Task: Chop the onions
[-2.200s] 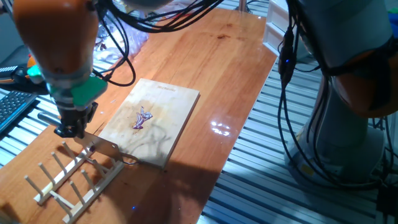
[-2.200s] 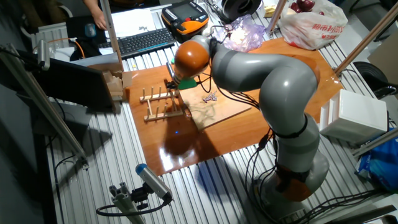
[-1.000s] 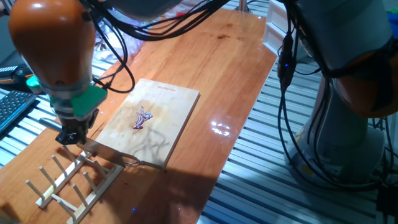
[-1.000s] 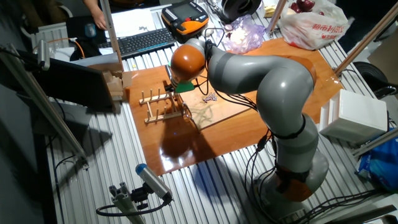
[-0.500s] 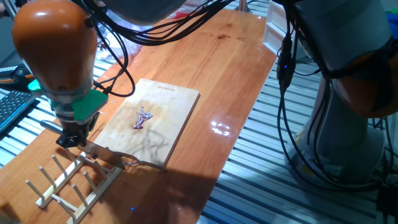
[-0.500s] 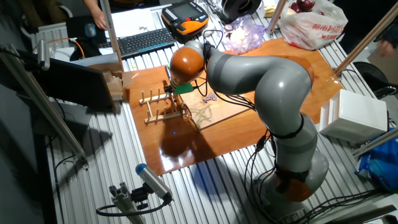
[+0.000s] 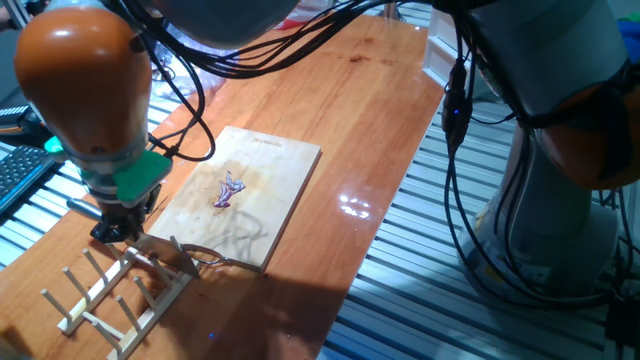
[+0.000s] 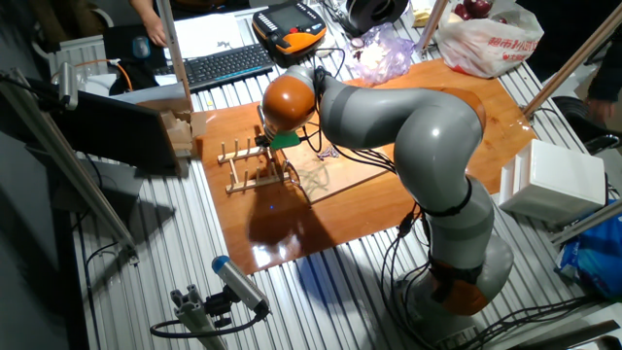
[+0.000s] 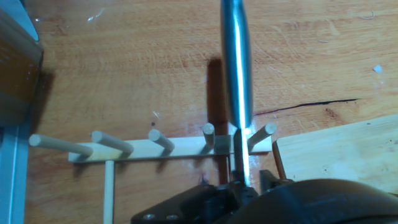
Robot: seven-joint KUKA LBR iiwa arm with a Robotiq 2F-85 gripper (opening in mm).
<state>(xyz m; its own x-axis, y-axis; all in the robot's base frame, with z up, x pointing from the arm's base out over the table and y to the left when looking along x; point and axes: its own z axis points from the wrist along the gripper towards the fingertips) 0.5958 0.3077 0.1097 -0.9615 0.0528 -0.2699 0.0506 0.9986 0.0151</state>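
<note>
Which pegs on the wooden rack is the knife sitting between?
The knife sits between the fourth peg and fifth peg from the left in the hand view, those nearest the cutting board.

glossy wood table (image 7: pixel 380 110) (reflective), shiny metal knife (image 9: pixel 236 68)

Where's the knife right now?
The knife is between the claw's parted fingers over the wooden peg rack, its blade between two pegs in the hand view, left of the cutting board in one fixed view.
</note>
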